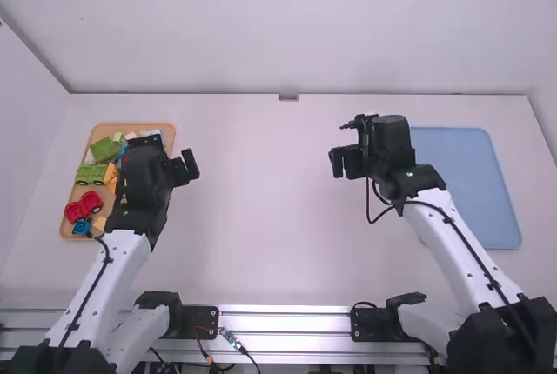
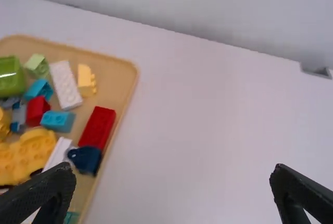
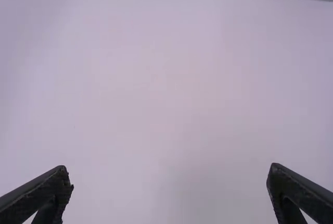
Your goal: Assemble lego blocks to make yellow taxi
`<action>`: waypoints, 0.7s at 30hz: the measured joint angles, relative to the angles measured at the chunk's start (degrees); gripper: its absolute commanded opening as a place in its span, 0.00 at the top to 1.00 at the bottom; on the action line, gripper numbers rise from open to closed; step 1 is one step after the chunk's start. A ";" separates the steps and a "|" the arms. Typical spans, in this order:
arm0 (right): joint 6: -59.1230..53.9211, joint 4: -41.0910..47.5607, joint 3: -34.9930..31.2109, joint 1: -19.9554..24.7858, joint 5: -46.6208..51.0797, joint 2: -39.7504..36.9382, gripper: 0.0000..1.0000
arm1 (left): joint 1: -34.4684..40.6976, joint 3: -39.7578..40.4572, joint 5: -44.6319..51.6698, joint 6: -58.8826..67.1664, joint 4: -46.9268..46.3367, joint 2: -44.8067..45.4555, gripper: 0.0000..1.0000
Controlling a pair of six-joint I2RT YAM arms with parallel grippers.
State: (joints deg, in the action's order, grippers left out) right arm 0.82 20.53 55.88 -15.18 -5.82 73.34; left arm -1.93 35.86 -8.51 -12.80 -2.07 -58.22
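"Where are the taxi bits being held?"

"The yellow blocks (image 2: 31, 153) are being held in the tan tray (image 2: 113, 70). No taxi is being built on the table (image 1: 261, 209) yet."

"What about the claws?"

"The left gripper (image 2: 173, 168) is being held wide open. The right gripper (image 3: 168, 167) is being held wide open too. Nothing is being pinched."

"What could go wrong?"

"While a yellow block is being grabbed, its neighbors could be getting bumped, because they are being crowded together. The wrong piece could be getting picked, too."

"What is being shown where?"

"In the left wrist view, a red block (image 2: 98, 126) is being shown beside a dark blue piece (image 2: 86, 159). In the high view, a blue mat (image 1: 470, 183) is being shown beside the right arm (image 1: 452, 248)."
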 measured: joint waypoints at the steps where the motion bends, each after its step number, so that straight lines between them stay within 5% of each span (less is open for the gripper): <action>1: -0.09 -0.42 0.00 -0.17 -0.02 0.24 0.01 | -0.02 0.15 -0.79 -0.42 -0.63 -0.63 0.01; 10: -3.80 -0.66 0.00 -1.25 0.17 1.55 0.01 | -6.01 11.47 -3.39 -5.20 -12.22 -10.32 0.01; 21: -2.56 0.33 0.00 2.93 0.20 1.55 0.01 | -12.04 24.37 -3.76 -10.12 -20.00 -23.63 0.01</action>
State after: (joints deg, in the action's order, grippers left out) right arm -1.74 20.86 55.88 -12.25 -5.63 74.89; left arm -13.98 60.23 -12.27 -22.92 -22.06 -81.84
